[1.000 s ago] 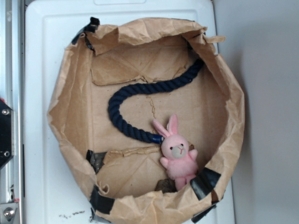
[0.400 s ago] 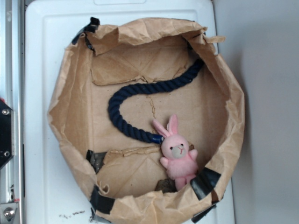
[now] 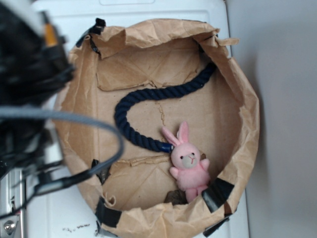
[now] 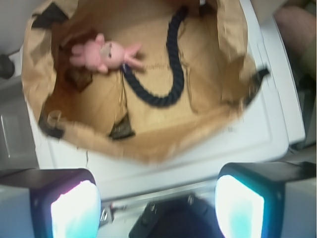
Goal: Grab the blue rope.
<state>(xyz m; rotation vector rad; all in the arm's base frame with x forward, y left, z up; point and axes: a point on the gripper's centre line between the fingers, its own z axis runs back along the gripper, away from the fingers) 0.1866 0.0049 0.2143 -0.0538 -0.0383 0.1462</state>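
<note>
A robot test bench, seemingly a lab. A crumpled brown paper basin (image 3: 237,94), patched with black tape, sits on a white plastic tabletop (image 3: 49,29); left of it runs a bolted metal rail (image 3: 10,218).

1. The arm (image 3: 27,64) has come into the exterior view, a dark blurred mass filling the frame from 9 to 11 o'clock, where the metal rail, the white worktop (image 3: 148,12) and the bag's left edge showed before.
2. A grey cable (image 3: 106,129) now loops from the arm over the paper bag's (image 3: 247,109) 9 o'clock rim.
3. The arm now hides the metal rail at the left edge.
</note>
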